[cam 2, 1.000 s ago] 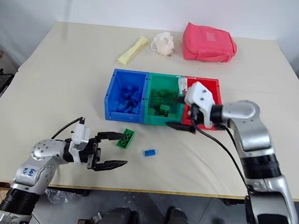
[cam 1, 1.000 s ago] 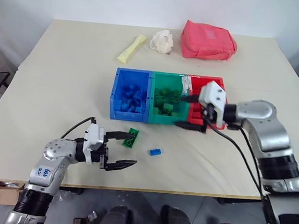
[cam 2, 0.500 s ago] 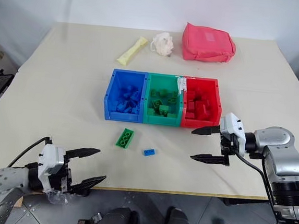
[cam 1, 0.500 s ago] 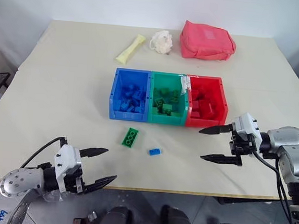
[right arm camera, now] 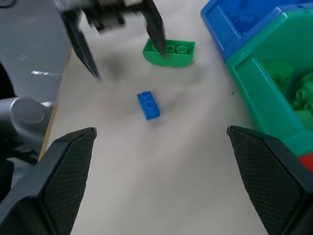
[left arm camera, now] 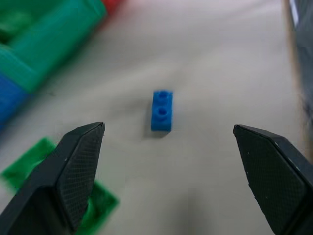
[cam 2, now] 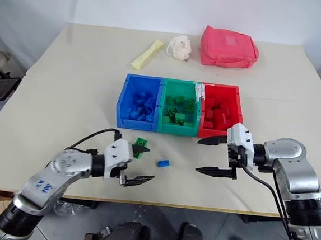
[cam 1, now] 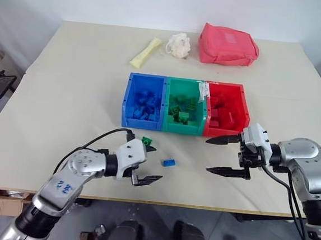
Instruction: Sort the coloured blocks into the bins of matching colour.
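Blue, green and red bins sit joined in a row in the middle of my pale desk (cam 1: 67, 89). The blue bin (cam 1: 129, 100) is on my left, the green bin (cam 1: 171, 101) is in the middle, and the red bin (cam 1: 241, 107) is on my right. Each one has little bricks of its own colour inside.

Two bricks lie loose on the desk, in front of the bins. One is a small blue brick (cam 1: 169, 163). The other is a green brick (cam 1: 147, 141), a bit bigger, lying to the left of the blue one and closer to the bins.

My left jaws (cam 1: 150, 164) are spread wide and hold nothing. They hang low over the desk, just beside the green brick, and one finger reaches partly over it. In my left wrist view the blue brick (left arm camera: 162, 110) sits between my two fingers, a little way ahead of them.

My right jaws (cam 1: 220, 155) are spread wide too, and they hold nothing. They hang over the desk in front of the red bin and point to the left, toward the loose bricks.

At the far end of the desk are a pale yellow stick (cam 1: 145, 52), a white fluffy ball (cam 1: 180, 45) and a pinkish-red pouch (cam 1: 228, 45).
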`<action>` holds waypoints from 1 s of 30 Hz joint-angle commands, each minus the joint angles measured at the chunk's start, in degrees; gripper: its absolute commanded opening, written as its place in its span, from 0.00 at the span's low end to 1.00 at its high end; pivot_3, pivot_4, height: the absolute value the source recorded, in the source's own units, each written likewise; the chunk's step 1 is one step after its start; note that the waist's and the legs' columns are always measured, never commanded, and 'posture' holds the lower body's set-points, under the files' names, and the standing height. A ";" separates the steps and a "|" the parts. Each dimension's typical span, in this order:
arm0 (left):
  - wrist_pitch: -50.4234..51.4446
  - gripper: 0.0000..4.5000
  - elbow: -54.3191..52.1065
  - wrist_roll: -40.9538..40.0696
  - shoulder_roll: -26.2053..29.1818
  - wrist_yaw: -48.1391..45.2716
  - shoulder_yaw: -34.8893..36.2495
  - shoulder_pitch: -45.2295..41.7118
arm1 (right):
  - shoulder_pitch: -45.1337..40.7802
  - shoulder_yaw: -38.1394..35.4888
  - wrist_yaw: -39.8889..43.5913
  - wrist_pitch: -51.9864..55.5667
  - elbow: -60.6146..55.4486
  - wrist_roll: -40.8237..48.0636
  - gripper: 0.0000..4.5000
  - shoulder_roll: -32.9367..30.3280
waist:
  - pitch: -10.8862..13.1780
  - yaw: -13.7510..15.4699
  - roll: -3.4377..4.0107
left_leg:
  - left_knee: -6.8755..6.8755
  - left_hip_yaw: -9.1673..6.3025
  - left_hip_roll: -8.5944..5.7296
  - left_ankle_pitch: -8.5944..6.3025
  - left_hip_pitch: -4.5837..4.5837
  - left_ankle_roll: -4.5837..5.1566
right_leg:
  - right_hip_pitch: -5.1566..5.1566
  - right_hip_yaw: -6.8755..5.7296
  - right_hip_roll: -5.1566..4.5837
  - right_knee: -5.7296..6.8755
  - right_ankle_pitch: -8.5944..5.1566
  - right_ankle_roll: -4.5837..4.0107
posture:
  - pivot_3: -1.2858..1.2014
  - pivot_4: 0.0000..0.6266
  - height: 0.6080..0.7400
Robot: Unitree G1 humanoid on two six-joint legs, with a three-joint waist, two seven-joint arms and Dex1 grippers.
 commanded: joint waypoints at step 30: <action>1.24 0.10 4.86 7.91 -5.55 -1.97 -4.82 -9.34 | 13.52 -11.19 -11.52 4.47 -14.50 5.37 1.00 -1.44 | 0.01 0.19 -0.02 | 0.09 0.00 0.03 0.04 0.00 0.05 | 0.07 0.05 -0.01 -0.01 0.01 0.03 | 0.52 0.24 1.00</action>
